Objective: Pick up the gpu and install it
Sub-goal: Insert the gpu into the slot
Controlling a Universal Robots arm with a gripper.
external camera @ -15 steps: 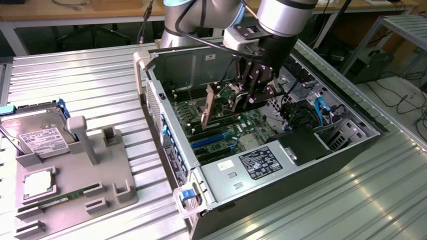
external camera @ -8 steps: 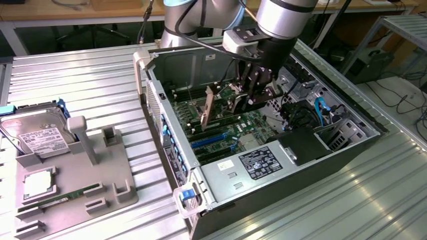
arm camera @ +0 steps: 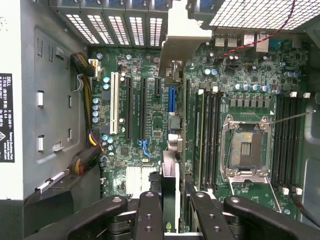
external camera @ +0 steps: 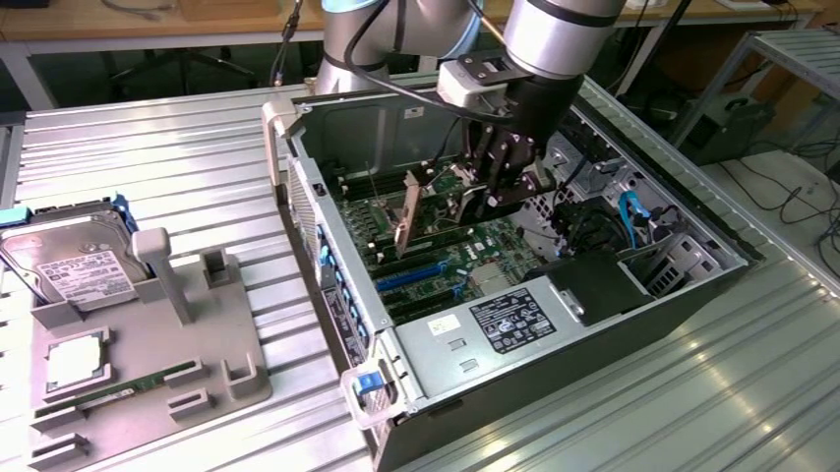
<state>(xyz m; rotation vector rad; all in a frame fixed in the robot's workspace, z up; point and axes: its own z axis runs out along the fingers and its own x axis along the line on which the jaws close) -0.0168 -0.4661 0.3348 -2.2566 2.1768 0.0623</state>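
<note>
- The gripper (external camera: pixel 497 197) hangs inside the open computer case (external camera: pixel 683 295), its fingers (arm camera: pixel 150 215) clamped on the gpu (arm camera: pixel 170 190)
- The gpu stands on edge over the motherboard (arm camera: pixel 250 90), silver bracket (arm camera: pixel 182 37) towards the case's rear slots
- A hard drive (external camera: pixel 73 270) rests in the grey holder (external camera: pixel 197 364) at the exterior view's left

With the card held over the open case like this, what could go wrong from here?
1. The gripper holds the gpu on edge above the motherboard; if it is off line with a slot, the edge connector could strike the board instead.
2. The silver end bracket sits close to the rear slot grilles and might catch there.
</note>
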